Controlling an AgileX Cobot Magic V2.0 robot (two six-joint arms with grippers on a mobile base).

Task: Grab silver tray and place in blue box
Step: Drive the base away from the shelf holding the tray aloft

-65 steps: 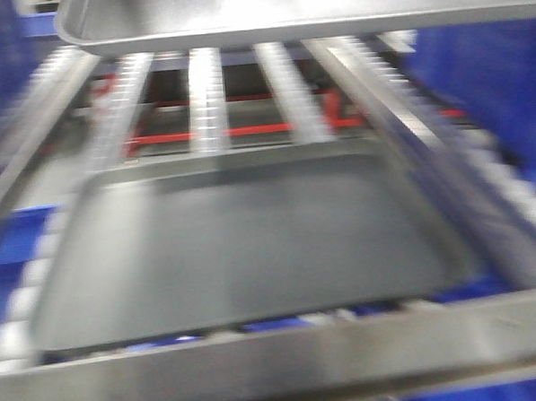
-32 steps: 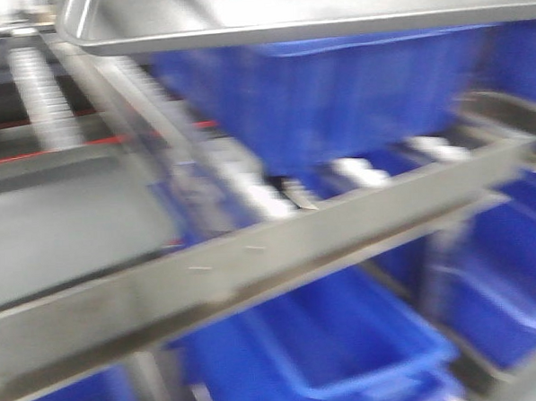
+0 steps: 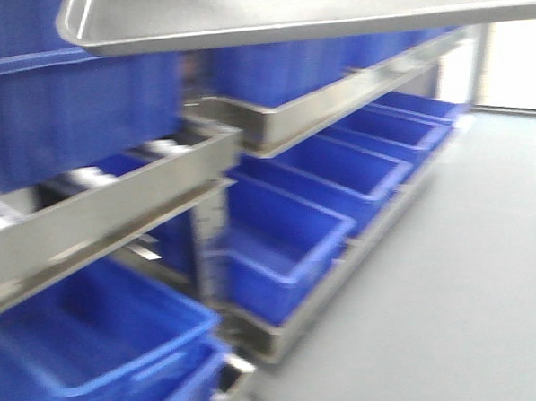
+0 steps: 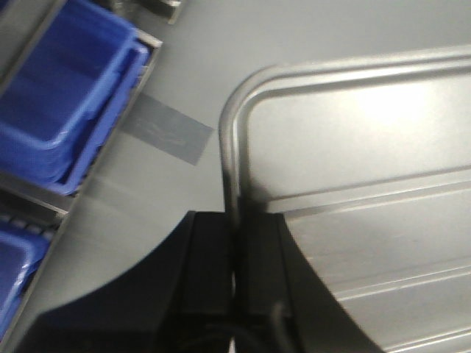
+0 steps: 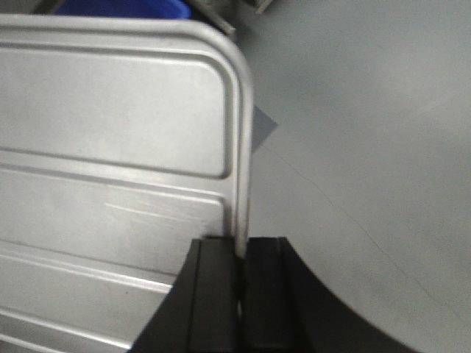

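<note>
One silver tray held up above the floor, beside the rack of blue bins. Two end effectors clamp opposite rims: left end effector, right end effector.

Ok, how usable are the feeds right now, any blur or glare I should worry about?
Front view: blurred throughout, blue bins and rack smeared, only the tray along the top fairly crisp. Left wrist view: soft, with bright glare on the tray's far end. Right wrist view: sharpest, ridges readable, mild sheen only.
</note>
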